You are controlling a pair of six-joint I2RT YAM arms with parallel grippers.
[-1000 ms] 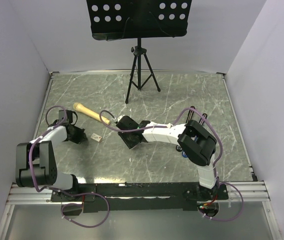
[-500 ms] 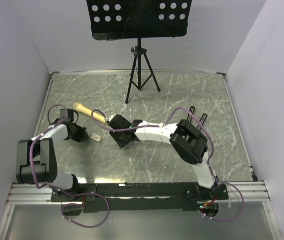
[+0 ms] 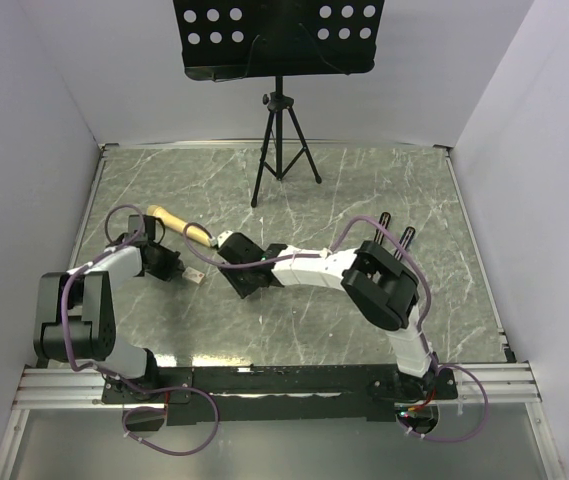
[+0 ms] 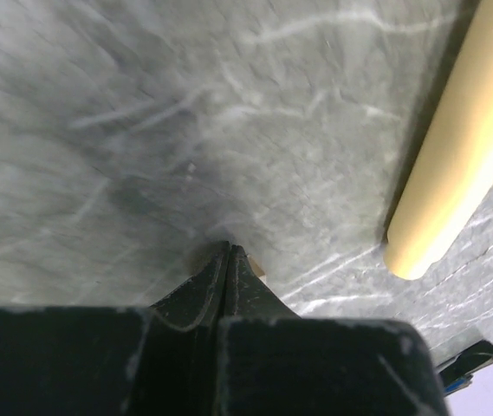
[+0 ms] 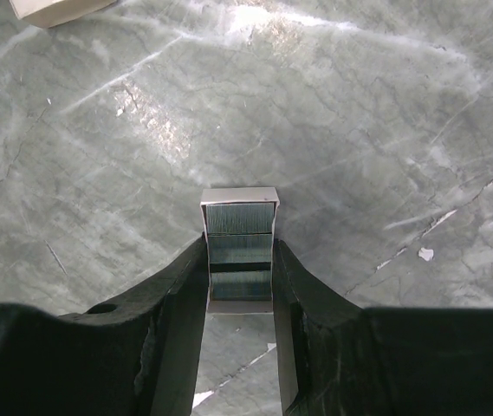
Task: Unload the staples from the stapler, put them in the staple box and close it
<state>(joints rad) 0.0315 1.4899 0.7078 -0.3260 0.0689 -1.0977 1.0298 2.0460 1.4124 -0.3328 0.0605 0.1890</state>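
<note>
The right pincer (image 5: 239,248) is narrow and holds the staples (image 5: 239,227), in a small pale open box clamped btw. the two fingers, w/ its front end sticking out past the tips. It is low over the bench (image 5: 359,130), near the middle-left part. Whether the box already touches the surface, I cannot tell. The left pincer (image 4: 227,257) is fully closed on nothing, its tip down close to the bench, just beside the wooden handle (image 4: 454,147) and near the small tan block (image 3: 194,273).

The stapler I cannot pick out w/ certainty. Two slim black pieces (image 3: 384,219) lie beyond the right elbow, poss. this is it.

My judgement: the staples seem out of the stapler, so only putting them down is left.

What can go wrong:
- The box is thin-walled. Too much squeeze or a push against the bench can crush it.
- Only the rear part is gripped, so a quick move may let it slide or tilt out.
- The two pincers are near each other; they may bump, or knock the tan block or handle.
</note>
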